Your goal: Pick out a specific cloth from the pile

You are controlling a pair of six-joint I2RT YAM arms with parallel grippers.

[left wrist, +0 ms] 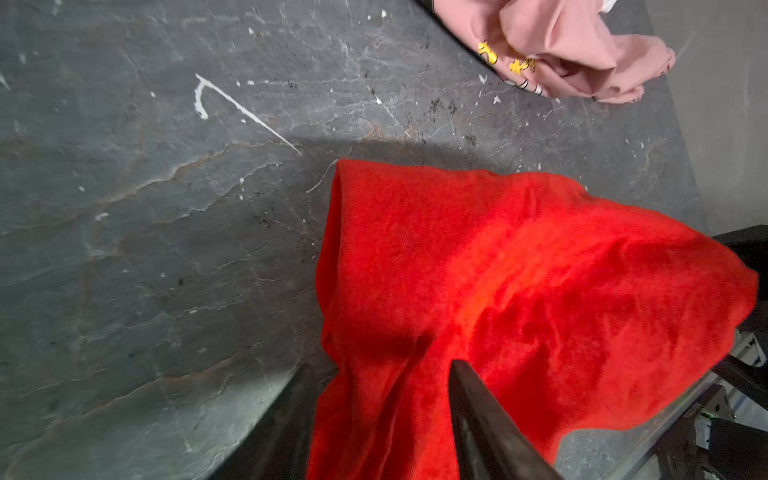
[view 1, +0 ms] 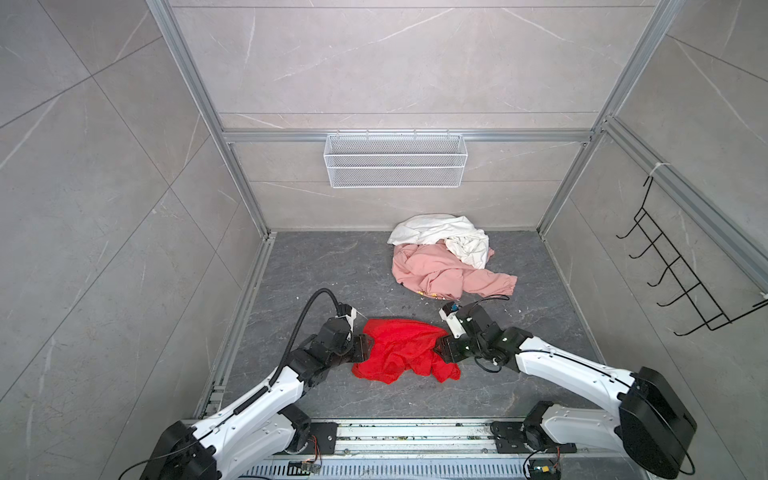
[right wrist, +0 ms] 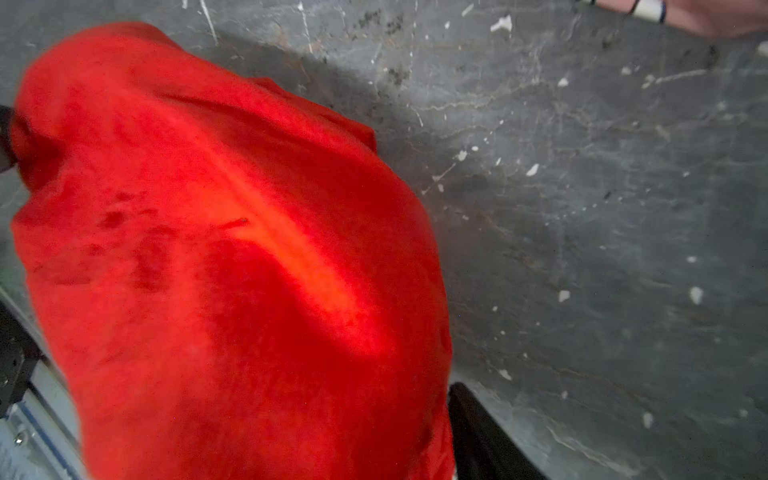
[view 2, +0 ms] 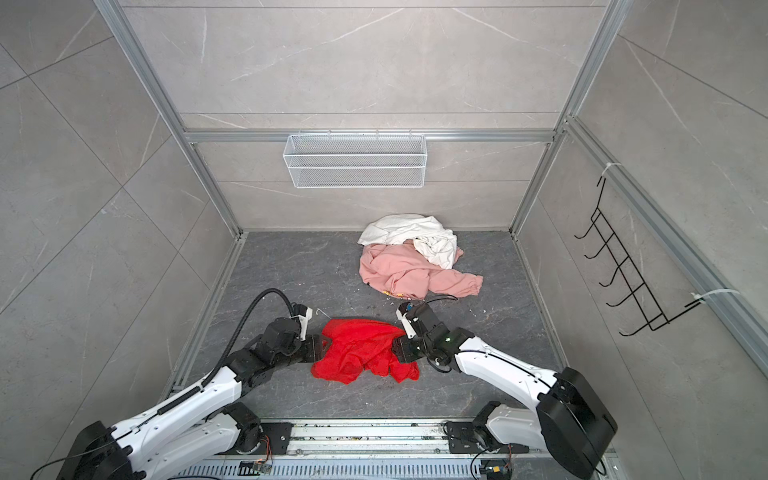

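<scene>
One cloth [view 1: 405,351] lies on the tabletop [view 1: 332,270], well apart from the pile [view 1: 440,266], between left gripper [view 1: 368,348] and right gripper [view 1: 439,351]. Left's jaws are spread around a fold; right's are cloth-covered, so I cannot tell.

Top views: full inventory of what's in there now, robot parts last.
red cloth: one, bright red, crumpled on near floor
pink garment: one, pale pink, far floor, right of centre
white cloth: one, white, partly on the pink garment, by back wall
wire basket: one, white, hung on back wall
hook rack: one, black, right wall
arms: two, white and black, from near rail
left end effector: one, black, at red cloth's left edge
right end effector: one, black, at its right edge
</scene>
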